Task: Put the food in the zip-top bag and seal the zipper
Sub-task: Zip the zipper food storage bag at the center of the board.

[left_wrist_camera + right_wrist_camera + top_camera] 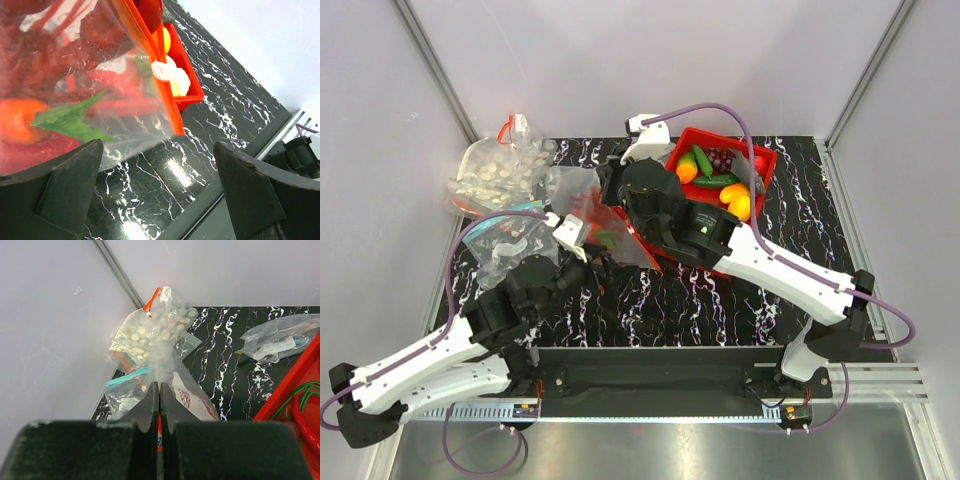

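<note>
Trouble would most likely start at the single pinch holding the zip-top bag (590,200). The right jaws are pressed fully together with a sliver of red-orange showing between them, so they appear to grip the zipper (172,117) at one spot. The left jaws stand as wide apart as they go, just below the bag's lower edge, and grip nothing.

The bag appears to hang above the worktop (800,200) between the two arms, just in front of the red tray (195,95). It holds food (50,65): a red lobster, and a carrot (17,120) with green leaves.

Whether the strip is pressed shut along its length cannot be told. If it is not, a slip of slick film out of the right jaws would drop the bag and could spill the toys. The lobster sits high, close to the strip, and its bulk could hold the two sides apart and leave a gap in the seal. If the left jaws close too low, they would catch loose film or a toy rather than the strip.

More pieces (735,195) lie in the tray, so sealing now would shut them out. A swinging bag could also snag the tray wall. The pale-piece bag (145,335) and the teal-strip bag (127,377) lie close enough to be grabbed by mistake.
</note>
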